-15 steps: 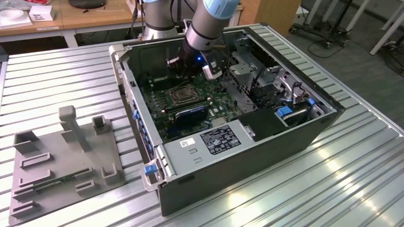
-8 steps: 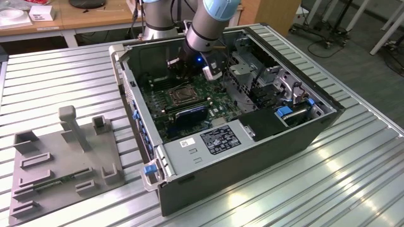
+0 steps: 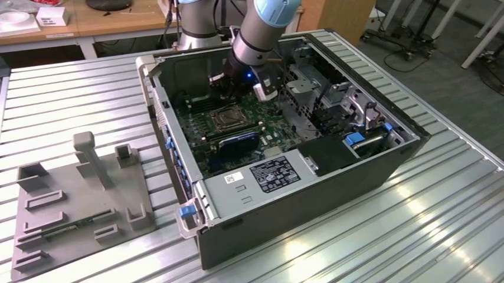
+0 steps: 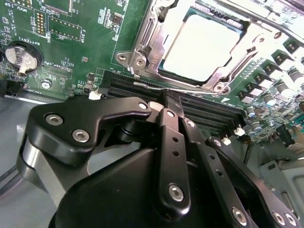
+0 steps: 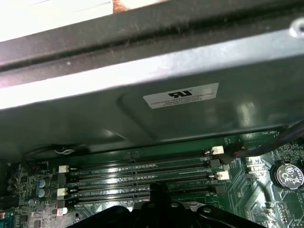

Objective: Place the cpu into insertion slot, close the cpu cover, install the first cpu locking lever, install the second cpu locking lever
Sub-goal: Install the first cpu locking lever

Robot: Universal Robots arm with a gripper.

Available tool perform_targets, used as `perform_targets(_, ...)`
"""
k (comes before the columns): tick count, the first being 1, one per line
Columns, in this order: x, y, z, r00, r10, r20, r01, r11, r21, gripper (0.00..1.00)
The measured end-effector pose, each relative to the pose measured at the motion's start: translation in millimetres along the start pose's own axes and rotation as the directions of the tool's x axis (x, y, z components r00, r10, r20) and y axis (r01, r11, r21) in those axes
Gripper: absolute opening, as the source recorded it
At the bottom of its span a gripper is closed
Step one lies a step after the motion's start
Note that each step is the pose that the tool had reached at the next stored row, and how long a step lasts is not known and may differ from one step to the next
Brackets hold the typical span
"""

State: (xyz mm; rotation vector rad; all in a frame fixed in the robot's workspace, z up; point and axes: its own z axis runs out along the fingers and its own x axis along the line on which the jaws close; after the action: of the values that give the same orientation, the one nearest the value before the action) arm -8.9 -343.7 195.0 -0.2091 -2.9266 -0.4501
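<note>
The open computer case (image 3: 339,188) stands near the middle of the slatted metal surface (image 3: 425,236), and a grey fixture (image 3: 79,200) lies by the surface's edge at the exterior view's left. Inside the case, the cpu (image 4: 204,45) sits flat in the insertion slot (image 4: 124,58) on the green board (image 4: 80,42), with the cpu cover (image 4: 190,80) down around it. 1 thin wire lever (image 4: 152,86) runs along the slot's edge facing the black memory slots (image 5: 142,173). The pincer (image 4: 166,100) hangs over those memory slots, its tip just beside that lever, fingers (image 4: 170,142) drawn together with no gap and nothing visibly held.
</note>
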Motion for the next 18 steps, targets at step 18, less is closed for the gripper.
perform_targets(18, -1.0, -1.8, 4.7, 1.0, 0.0, 0.0001, 0.0, 1.0, -0.0001, 0.11)
